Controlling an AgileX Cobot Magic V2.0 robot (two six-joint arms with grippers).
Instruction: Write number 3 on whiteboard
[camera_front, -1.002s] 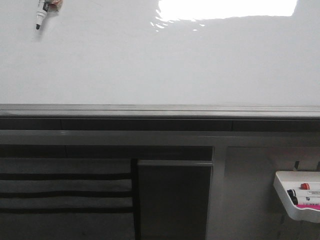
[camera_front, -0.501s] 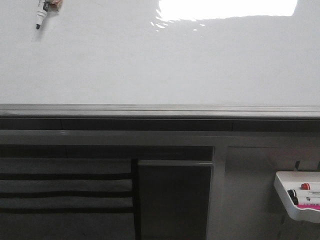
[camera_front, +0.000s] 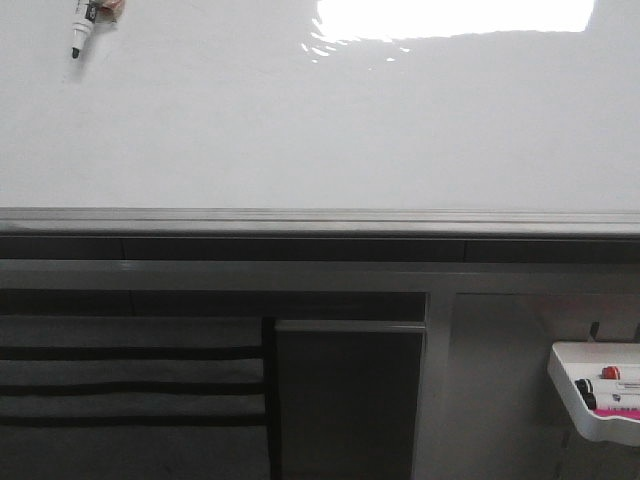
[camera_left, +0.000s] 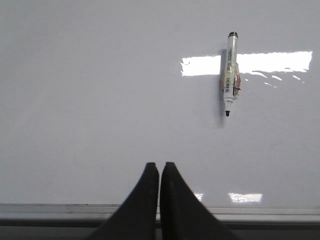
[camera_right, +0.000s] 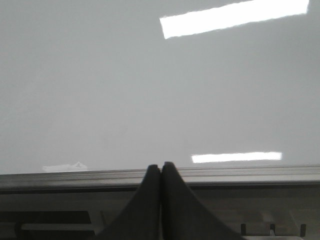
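Front view: whiteboard (camera_front: 300, 130) blank, glare on top | marker (camera_front: 79, 32) top-left | both jaws closed, empty

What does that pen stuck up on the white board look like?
The marker has a slim white barrel with a printed label, a black end cap and a bare black tip. It hangs tip-down on the whiteboard, high on the robot's left, beside a bright light reflection. A small peach-coloured piece sits at its middle. No gripper touches it.

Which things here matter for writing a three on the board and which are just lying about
For the job:
- whiteboard, blank, no 3 drawn yet
- marker stuck on the board

Lying about:
- marker tray holding spare markers
- grey bottom rail
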